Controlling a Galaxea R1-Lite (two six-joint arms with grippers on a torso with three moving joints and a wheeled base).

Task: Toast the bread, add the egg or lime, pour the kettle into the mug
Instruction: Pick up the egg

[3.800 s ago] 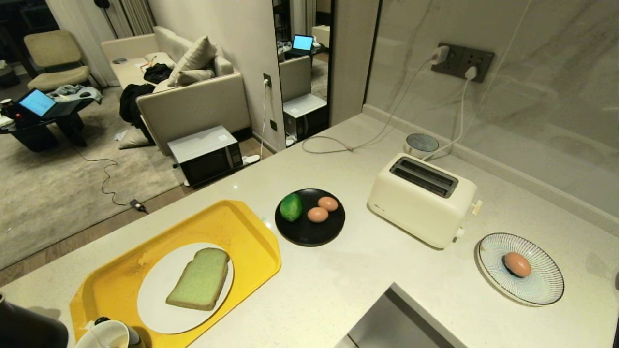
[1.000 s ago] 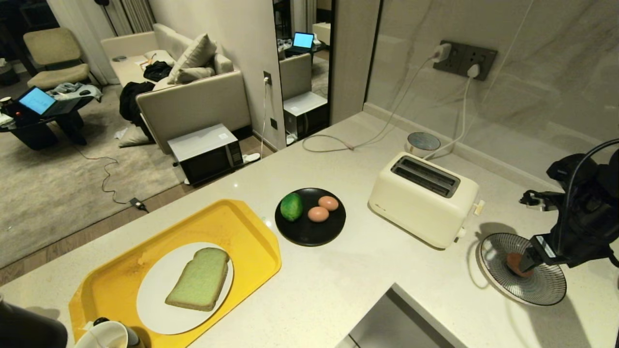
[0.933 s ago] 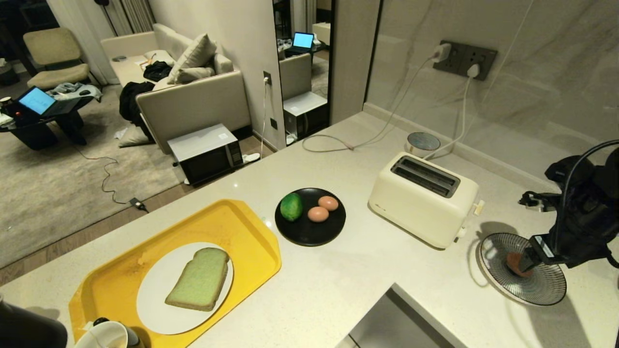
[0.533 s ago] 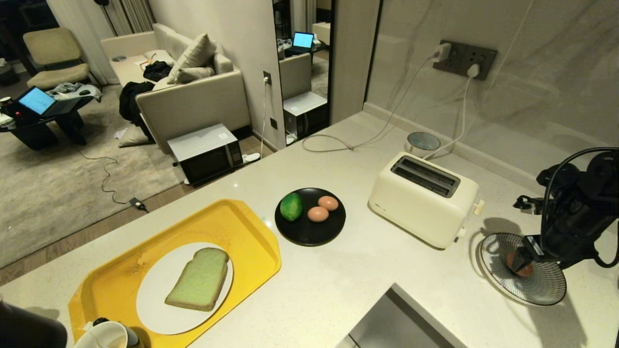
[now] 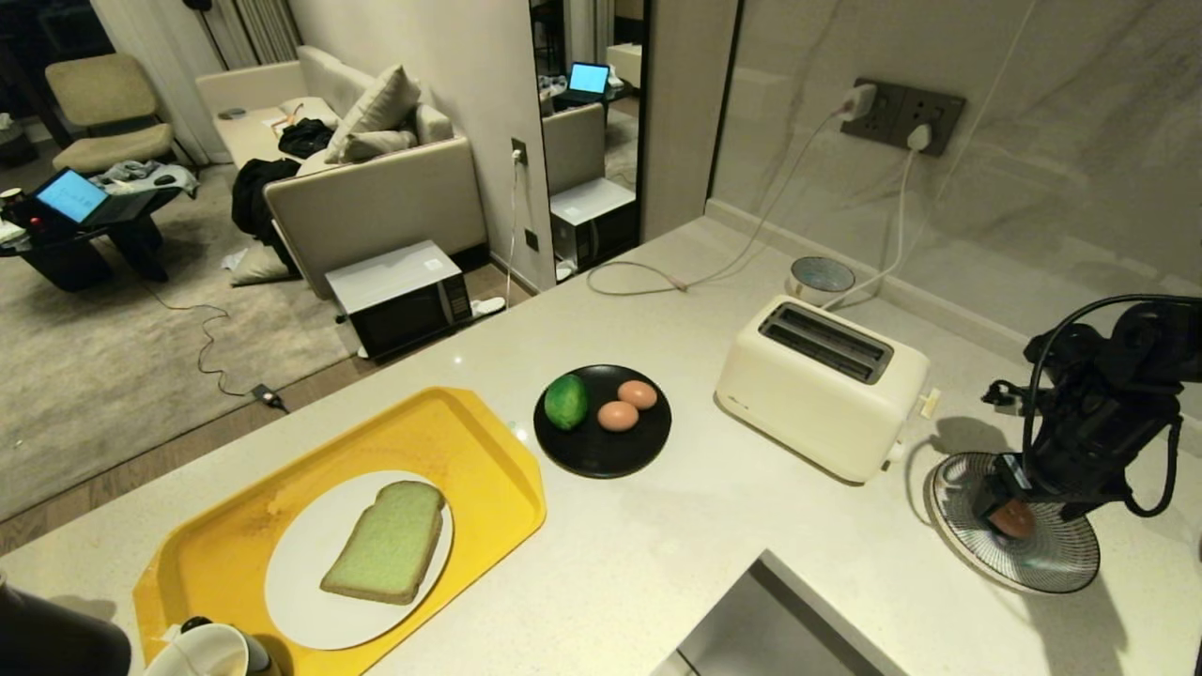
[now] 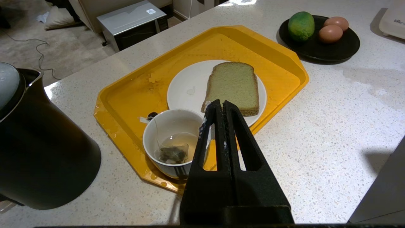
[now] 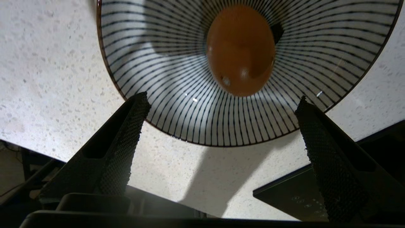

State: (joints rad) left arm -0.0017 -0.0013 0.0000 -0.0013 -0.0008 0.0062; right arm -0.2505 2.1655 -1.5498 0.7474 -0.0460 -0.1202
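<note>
Beyond the surface's (image 5: 676,526) far edge, a sofa (image 5: 376,178), a laptop (image 5: 70,197) and a microwave (image 5: 399,300) on the floor are filling the room at left. The kettle (image 6: 38,148) is standing at the left end, off the yellow tray (image 5: 470,441), where the mug (image 6: 171,139) is sitting touching the white plate (image 6: 186,88) bearing the bread (image 5: 387,542). The left gripper (image 6: 220,106) is hanging above the mug, jaws pressed together, gripping nothing. The lime (image 5: 566,402) and two brown eggs (image 5: 627,406) are lying on a black plate (image 5: 601,451). Next is standing the toaster (image 5: 822,385). The right gripper (image 7: 221,104) is hovering over the striped plate (image 5: 1042,554), jaws spread wide on either side of the egg (image 7: 240,50), not touching it.
</note>
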